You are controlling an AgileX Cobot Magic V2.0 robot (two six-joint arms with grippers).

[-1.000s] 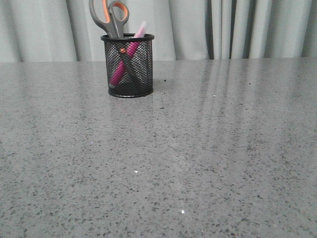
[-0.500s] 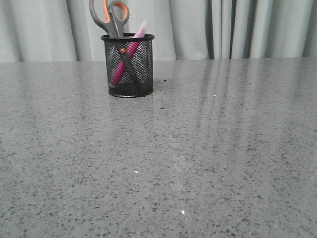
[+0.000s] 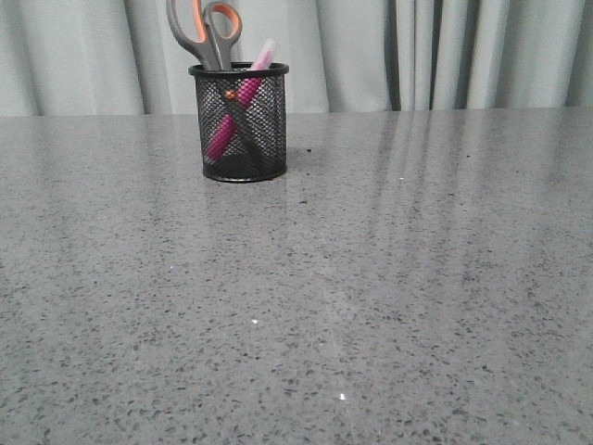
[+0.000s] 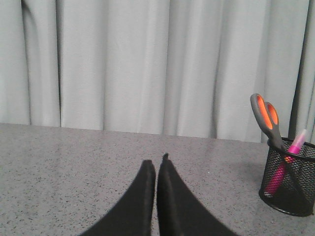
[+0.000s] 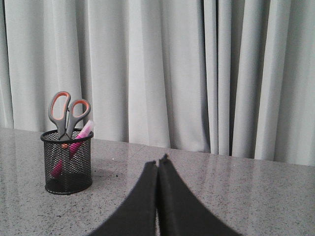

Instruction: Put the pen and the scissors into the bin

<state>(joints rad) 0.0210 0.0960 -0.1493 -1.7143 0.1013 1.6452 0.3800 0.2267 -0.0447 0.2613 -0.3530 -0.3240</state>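
The black mesh bin [image 3: 239, 120] stands upright at the far left of the table. The scissors [image 3: 206, 30] stand in it, handles up, blades down. The pink pen [image 3: 243, 95] leans inside it, its whitish cap above the rim. The bin also shows in the left wrist view [image 4: 289, 179] and the right wrist view [image 5: 67, 163], with the scissors [image 4: 266, 118] [image 5: 66, 114] and the pen [image 4: 291, 152] [image 5: 78, 140] in it. My left gripper [image 4: 156, 164] is shut and empty, well apart from the bin. My right gripper [image 5: 158, 163] is shut and empty, also apart. Neither gripper shows in the front view.
The grey speckled table [image 3: 371, 278] stretches across the view. Pale pleated curtains [image 3: 445, 51] hang behind its far edge.
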